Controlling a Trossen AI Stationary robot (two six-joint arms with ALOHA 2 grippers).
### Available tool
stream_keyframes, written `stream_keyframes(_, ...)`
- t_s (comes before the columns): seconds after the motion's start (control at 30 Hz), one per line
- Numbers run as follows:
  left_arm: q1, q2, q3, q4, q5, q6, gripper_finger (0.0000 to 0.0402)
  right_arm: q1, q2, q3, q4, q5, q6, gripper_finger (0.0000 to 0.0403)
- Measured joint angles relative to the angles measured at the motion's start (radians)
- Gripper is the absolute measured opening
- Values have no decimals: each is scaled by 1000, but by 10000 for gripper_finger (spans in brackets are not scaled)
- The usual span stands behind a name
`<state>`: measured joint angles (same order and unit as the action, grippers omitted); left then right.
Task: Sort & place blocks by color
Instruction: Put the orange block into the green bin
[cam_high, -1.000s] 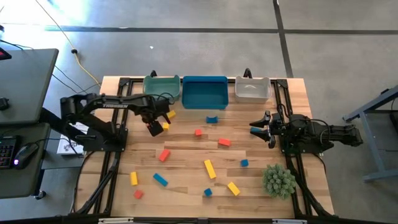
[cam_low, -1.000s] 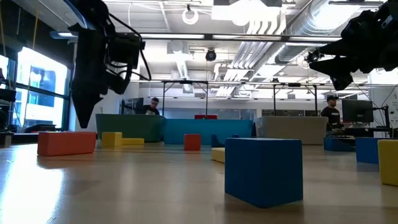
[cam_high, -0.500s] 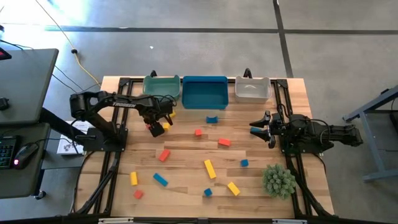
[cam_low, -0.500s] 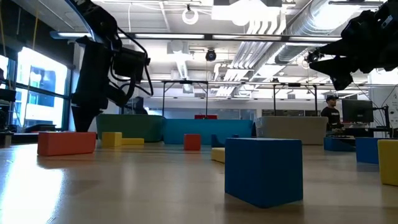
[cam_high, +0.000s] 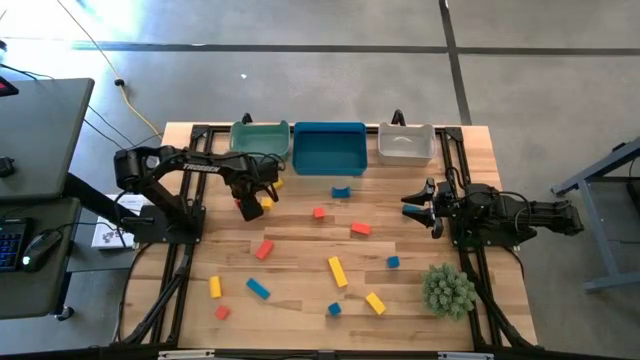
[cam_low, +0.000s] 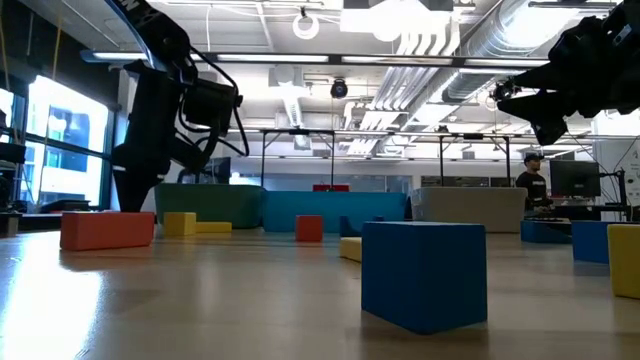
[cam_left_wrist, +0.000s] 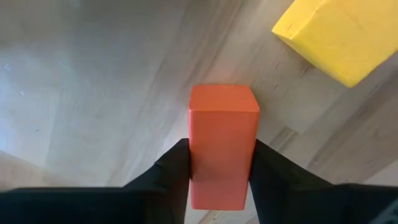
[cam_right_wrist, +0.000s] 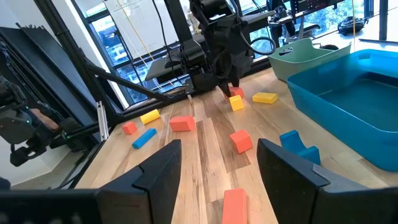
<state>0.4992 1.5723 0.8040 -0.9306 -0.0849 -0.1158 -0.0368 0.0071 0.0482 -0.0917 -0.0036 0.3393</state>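
The left gripper (cam_high: 246, 208) is clenched on a red block (cam_left_wrist: 222, 144); in the left wrist view both dark fingers (cam_left_wrist: 174, 169) press on the two sides of this block. It holds the block close over the table (cam_high: 300, 290), in front of the green bin (cam_high: 259, 139) near the far left corner. A yellow cube (cam_high: 267, 202) lies just beside the gripper, and a yellow bar (cam_high: 275, 184) lies a little nearer to the bins.

The right gripper (cam_high: 412, 205) waits above the right side of the table, its fingers (cam_right_wrist: 158, 171) spread apart and holding nothing.

The blue bin (cam_high: 329, 148) and the white bin (cam_high: 405, 146) stand next to the green one along the far edge. The other blocks are scattered over the middle and the near part of the table: a blue arch block (cam_high: 341, 192), a small red cube (cam_high: 319, 212), a red bar (cam_high: 361, 229), a red block (cam_high: 264, 249), a long yellow bar (cam_high: 338, 271), a small blue cube (cam_high: 393, 262). A spiky green ball (cam_high: 448, 290) sits near the near right corner.
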Motion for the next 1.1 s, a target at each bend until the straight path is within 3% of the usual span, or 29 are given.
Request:
stream_keyframes(0.37, 0, -28, -2, 16, 37, 84, 101, 0, 0, 0, 0, 0, 0, 197)
stream_keyframes(0.77, 6, -219, -1, 48, 53, 153, 101, 0, 0, 0, 0, 0, 0, 197)
stream_keyframes(1.1, 49, -327, 153, 81, 53, 178, 111, 0, 0, 0, 0, 0, 0, 197)
